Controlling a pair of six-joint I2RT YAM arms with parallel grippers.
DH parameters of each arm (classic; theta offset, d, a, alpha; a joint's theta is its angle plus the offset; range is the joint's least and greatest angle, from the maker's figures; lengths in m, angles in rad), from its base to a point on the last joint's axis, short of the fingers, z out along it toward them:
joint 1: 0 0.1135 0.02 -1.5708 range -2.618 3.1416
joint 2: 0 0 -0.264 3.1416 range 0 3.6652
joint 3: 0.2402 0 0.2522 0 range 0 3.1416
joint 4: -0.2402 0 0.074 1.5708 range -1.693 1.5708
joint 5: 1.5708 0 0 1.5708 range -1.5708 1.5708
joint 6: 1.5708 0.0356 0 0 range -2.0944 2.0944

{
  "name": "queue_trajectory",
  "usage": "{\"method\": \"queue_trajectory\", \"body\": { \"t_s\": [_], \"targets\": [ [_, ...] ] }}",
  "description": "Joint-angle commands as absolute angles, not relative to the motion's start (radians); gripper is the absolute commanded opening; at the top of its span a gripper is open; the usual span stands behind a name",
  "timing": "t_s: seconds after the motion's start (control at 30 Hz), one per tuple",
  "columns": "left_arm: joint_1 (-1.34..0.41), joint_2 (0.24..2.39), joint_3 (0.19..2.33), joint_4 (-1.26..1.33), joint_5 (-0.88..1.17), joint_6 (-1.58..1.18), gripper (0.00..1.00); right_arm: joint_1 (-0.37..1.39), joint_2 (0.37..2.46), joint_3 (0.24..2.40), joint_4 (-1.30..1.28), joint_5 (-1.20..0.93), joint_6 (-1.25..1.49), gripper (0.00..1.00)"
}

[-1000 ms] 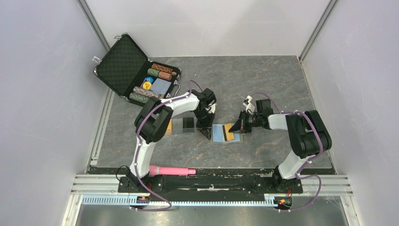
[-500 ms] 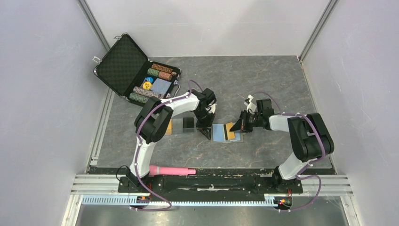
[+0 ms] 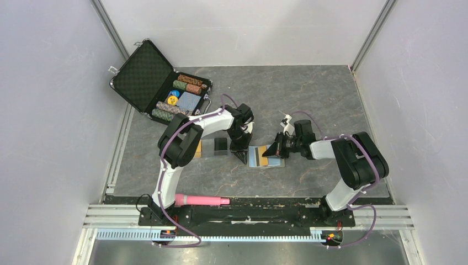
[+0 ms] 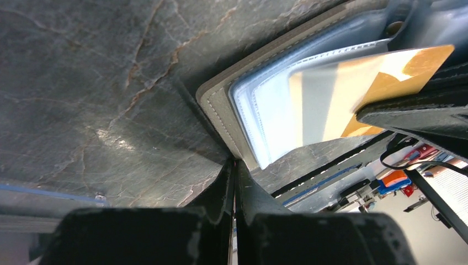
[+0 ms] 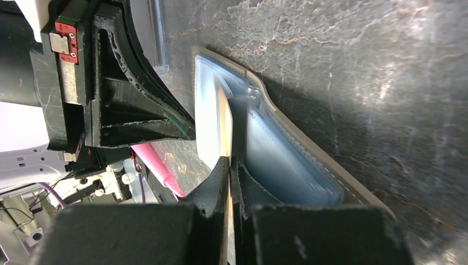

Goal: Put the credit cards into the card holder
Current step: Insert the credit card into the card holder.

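The card holder (image 3: 256, 159) lies open on the table (image 3: 309, 99) between the two arms, pale blue inside facing up. The right gripper (image 5: 230, 163) is closed on an orange card (image 4: 353, 83), pinching it by its trailing edge. The card's leading part already sits under the clear pocket on the holder's left half, judging by the left wrist view. The left gripper (image 4: 234, 165) is closed with nothing between its jaws. Its tips press down at the holder's outer corner, though whether they bear on the grey rim or on the table just beside it I cannot tell.

The step in hand looks like the push home of this card. To do it well, the card should stay nearly flat and square to the pocket mouth, so that a corner does not snag the stitched seam. The push should run straight toward the left gripper, which acts as a stop against sliding. The right jaws should let go only once most of the card is under the plastic — otherwise it may spring back out.

A black card (image 3: 221, 145) lies on the table just left of the left gripper. Another orange one (image 3: 197, 149) shows partly beside the left arm — both are yet to be stowed.
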State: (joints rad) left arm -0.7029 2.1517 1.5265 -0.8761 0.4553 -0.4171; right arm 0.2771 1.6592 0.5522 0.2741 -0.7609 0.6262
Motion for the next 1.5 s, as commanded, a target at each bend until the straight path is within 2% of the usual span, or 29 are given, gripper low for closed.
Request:
{"method": "queue_trajectory", "body": {
  "t_s": [0.0,0.07,0.13,0.3,0.7,0.87,1.03,1.1,1.17,1.23,1.37,1.47],
  "targets": [
    [-0.715,2.203,1.529,-0.855,0.41,-0.354,0.02,0.33,1.686,0.56,0.288,-0.719,0.657,0.0],
    [-0.715,2.203,1.528,-0.855,0.408,-0.354,0.02,0.344,1.692,0.562,0.309,-0.712,0.681,0.0],
    [-0.716,2.201,1.528,-0.855,0.407,-0.354,0.02,0.356,1.709,0.576,0.312,-0.721,0.697,0.08],
    [-0.715,2.2,1.529,-0.854,0.405,-0.356,0.02,0.374,1.713,0.618,0.253,-0.711,0.679,0.12],
    [-0.715,2.198,1.536,-0.855,0.403,-0.357,0.02,0.377,1.641,0.681,0.002,-0.632,0.557,0.53],
    [-0.715,2.194,1.537,-0.855,0.406,-0.359,0.02,0.377,1.639,0.69,-0.026,-0.63,0.547,0.62],
    [-0.716,2.191,1.545,-0.854,0.414,-0.36,0.02,0.387,1.658,0.692,-0.008,-0.647,0.556,0.6],
    [-0.716,2.191,1.553,-0.854,0.422,-0.36,0.02,0.396,1.669,0.692,0.027,-0.665,0.572,0.54],
    [-0.718,2.192,1.562,-0.854,0.429,-0.361,0.02,0.404,1.677,0.688,0.06,-0.689,0.597,0.42],
    [-0.721,2.194,1.571,-0.854,0.436,-0.362,0.02,0.408,1.683,0.677,0.095,-0.711,0.621,0.35],
    [-0.725,2.195,1.583,-0.854,0.439,-0.362,0.02,0.41,1.694,0.673,0.11,-0.729,0.632,0.27],
    [-0.724,2.18,1.579,-0.856,0.421,-0.36,0.03,0.411,1.688,0.69,0.062,-0.706,0.603,0.28]
  ]
}}
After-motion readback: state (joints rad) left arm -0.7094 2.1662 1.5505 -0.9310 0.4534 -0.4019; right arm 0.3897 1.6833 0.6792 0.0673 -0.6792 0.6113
